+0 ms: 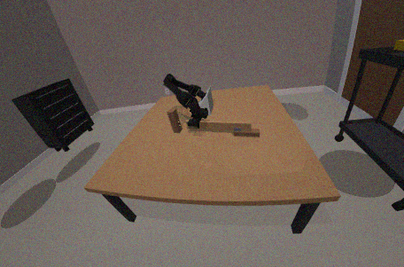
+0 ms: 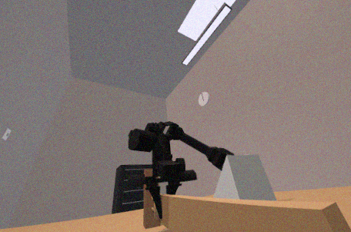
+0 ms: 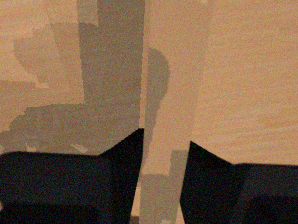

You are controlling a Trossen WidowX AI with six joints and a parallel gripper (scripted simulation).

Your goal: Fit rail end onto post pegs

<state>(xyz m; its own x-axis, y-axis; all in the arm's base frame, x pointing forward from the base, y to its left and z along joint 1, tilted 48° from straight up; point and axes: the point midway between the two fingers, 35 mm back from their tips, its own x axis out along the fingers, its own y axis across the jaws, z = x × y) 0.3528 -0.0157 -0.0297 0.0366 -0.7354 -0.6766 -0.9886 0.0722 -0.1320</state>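
Note:
The long wooden rail (image 1: 221,127) (image 2: 246,215) (image 3: 172,100) lies across the middle of the table (image 1: 213,172). Its far end sits at the low footboard block (image 1: 251,133). The short wooden post (image 1: 174,120) (image 2: 149,207) stands just off the rail's near end. In the top view a small gap shows between them, and the pegs are too small to make out. My gripper (image 1: 194,122) (image 2: 163,193) (image 3: 155,134) is shut on the rail close to its near end, one black finger on each side. In the wrist view the rail runs straight away from me between the fingers.
A grey wedge-shaped block (image 1: 207,98) (image 2: 244,178) stands at the arm's base behind the rail. A black cart (image 1: 381,132) stands right of the table and a black cabinet (image 1: 53,112) leans at the left wall.

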